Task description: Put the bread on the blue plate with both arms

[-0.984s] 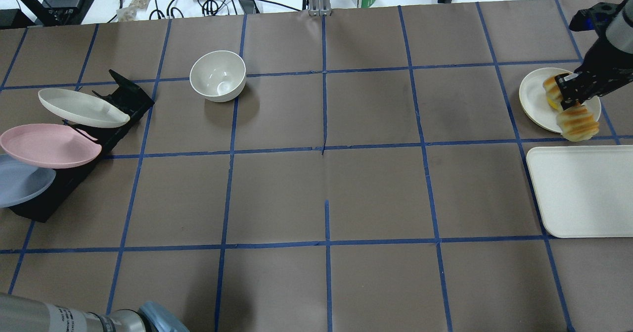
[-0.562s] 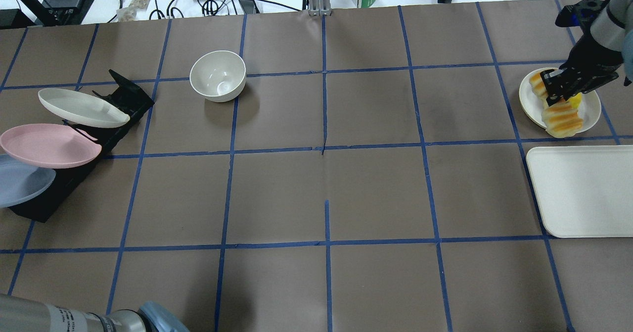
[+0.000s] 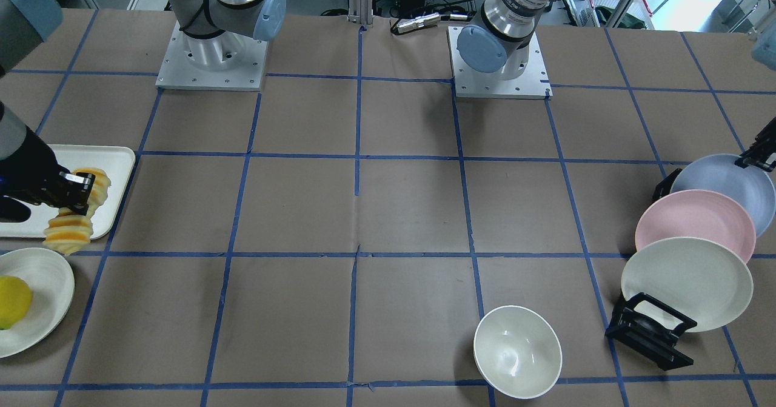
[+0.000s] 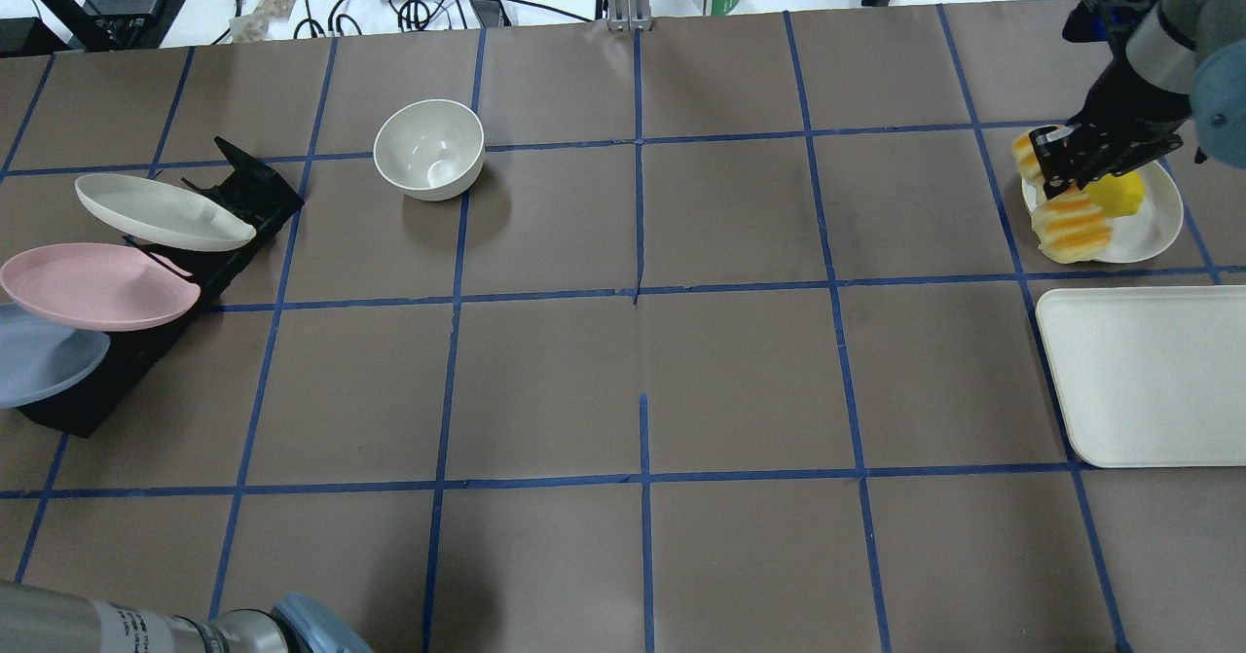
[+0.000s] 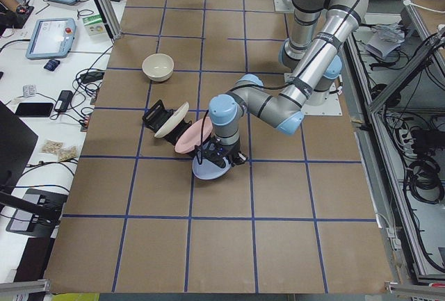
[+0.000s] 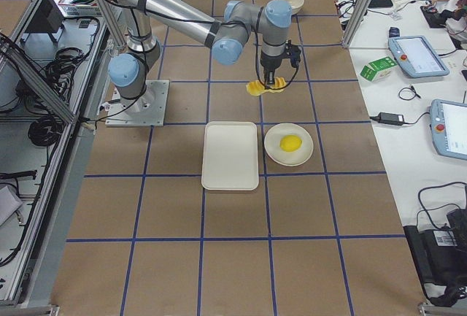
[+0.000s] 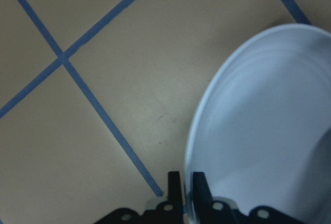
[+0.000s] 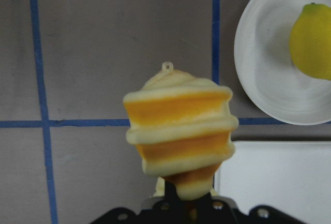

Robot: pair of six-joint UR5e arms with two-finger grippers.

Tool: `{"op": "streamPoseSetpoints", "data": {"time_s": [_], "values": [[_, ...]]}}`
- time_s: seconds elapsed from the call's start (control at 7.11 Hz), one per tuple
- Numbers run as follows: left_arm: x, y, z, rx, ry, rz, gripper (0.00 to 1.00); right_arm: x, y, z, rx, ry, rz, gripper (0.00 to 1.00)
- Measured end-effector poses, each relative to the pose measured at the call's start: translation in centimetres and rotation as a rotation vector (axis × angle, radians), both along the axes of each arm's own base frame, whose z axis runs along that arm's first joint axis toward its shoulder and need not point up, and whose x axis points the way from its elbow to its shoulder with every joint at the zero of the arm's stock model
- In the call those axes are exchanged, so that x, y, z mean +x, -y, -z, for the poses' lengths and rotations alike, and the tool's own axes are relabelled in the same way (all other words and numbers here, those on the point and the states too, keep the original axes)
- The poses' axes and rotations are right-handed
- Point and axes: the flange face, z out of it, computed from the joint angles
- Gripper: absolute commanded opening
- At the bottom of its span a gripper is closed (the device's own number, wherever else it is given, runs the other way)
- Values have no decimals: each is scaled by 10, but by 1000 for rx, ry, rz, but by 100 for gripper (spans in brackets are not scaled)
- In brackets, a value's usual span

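Observation:
The bread [image 4: 1074, 223] is a ridged yellow-orange loaf. It hangs from my right gripper [image 4: 1055, 161], which is shut on its middle and holds it in the air beside a cream plate. It shows lengthwise in the right wrist view [image 8: 178, 131] and in the front view [image 3: 68, 230]. The blue plate [image 4: 39, 361] leans in a black rack at the far left. My left gripper [image 7: 186, 189] is shut on its rim [image 7: 258, 131]; the front view [image 3: 756, 159] shows it at the plate's [image 3: 721, 182] edge.
A pink plate [image 4: 97, 286] and a cream plate [image 4: 161, 212] lean in the same black rack [image 4: 248, 196]. A white bowl [image 4: 428, 147] stands behind them. A yellow lemon [image 4: 1117, 196] lies on the cream plate [image 4: 1158, 225] at the right. A white tray [image 4: 1149, 376] lies in front of it.
My right gripper has carried the bread up and to the left, off the middle of the cream plate, and the lemon now shows. The blue plate and left arm have not moved.

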Motion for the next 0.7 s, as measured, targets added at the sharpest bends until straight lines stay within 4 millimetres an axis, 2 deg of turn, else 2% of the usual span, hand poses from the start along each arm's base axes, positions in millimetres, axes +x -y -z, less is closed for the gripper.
{"op": "streamPoseSetpoints", "data": {"time_s": [0.14, 0.42, 0.7], "values": [[-1, 0, -1, 6, -8, 0, 0, 25, -1, -2, 1, 3, 9, 0], [-2, -2, -8, 11, -11, -1, 0, 62, -9, -11, 3, 20, 32, 0], [-3, -3, -23, 3, 13, 0, 0, 103, -14, -14, 0, 36, 44, 0]]}}
